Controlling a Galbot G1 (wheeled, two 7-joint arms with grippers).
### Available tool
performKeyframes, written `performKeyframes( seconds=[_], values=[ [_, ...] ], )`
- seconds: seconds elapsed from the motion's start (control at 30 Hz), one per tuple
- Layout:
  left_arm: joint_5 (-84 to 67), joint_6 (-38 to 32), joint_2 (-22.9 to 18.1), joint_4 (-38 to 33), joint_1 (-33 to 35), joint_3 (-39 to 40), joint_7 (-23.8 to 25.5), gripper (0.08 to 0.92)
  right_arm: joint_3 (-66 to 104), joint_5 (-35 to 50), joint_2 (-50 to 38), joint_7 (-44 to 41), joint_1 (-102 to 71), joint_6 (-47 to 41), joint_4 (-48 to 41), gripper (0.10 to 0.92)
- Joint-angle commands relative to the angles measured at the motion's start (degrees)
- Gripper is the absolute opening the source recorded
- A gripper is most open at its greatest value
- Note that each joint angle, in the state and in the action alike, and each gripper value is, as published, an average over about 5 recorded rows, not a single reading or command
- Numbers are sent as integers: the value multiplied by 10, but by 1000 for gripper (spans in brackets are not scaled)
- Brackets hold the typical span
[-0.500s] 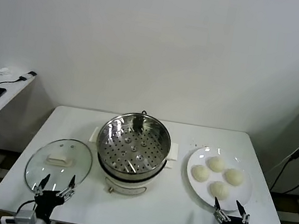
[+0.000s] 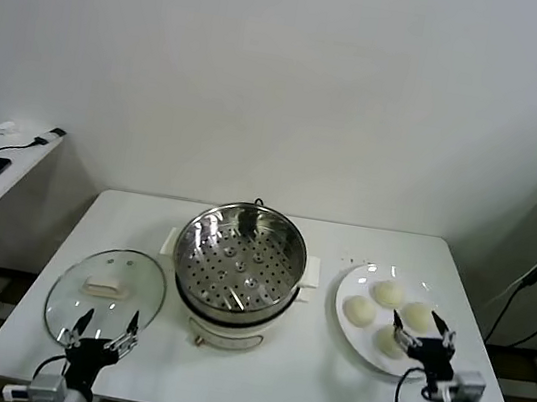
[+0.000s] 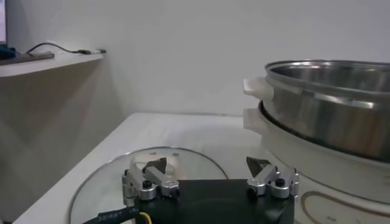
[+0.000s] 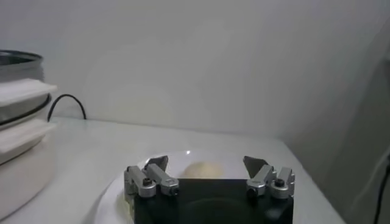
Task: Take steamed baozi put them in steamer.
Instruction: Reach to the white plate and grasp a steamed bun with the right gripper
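Baozi point(image 2: 388, 294), four cream-white domed buns, sit together on a flat white plate point(image 2: 354, 280) at the right side of the white table point(image 2: 314, 370), well apart from the steamer point(image 2: 239, 262), which stands at the middle of the table. The steamer is a shiny steel pot on a cream-white base with side handles, and its perforated tray lies bare, with no bun inside. The right gripper point(image 2: 424, 329) hangs over the near part of the plate, well above the nearest bun, which it partly hides in the head view; its fingers are spread wide and hold nothing. In the right wrist view the right gripper point(image 4: 207, 165) frames one bun between its parted tips, with the plate's rim below and the steamer's edge off to one side. A round glass lid point(image 2: 105, 295) lies flat on the table at the left, just beside the steamer's base. The left gripper point(image 2: 104, 329) waits low at the near edge of that lid, its fingers likewise spread and empty; the left wrist view shows the left gripper point(image 3: 208, 167) over the glass, with the steamer's wall close by.
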Motion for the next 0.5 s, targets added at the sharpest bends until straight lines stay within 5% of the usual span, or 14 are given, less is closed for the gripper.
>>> performKeyframes(
  seconds=[0.03,0.27,0.5],
  values=[
    [0,0,3,0,-2,0,0,823,-296,-36,-230,-244,370,-50,-146,823],
    [0,-4,4,5,-5,-1,1,823,-807,-80,-274,-546,819,108,-260,823],
    [1,-8,2,9,-9,2,4,823,-1043,-141,-178,-675,1020,203,-383,823]
  ],
)
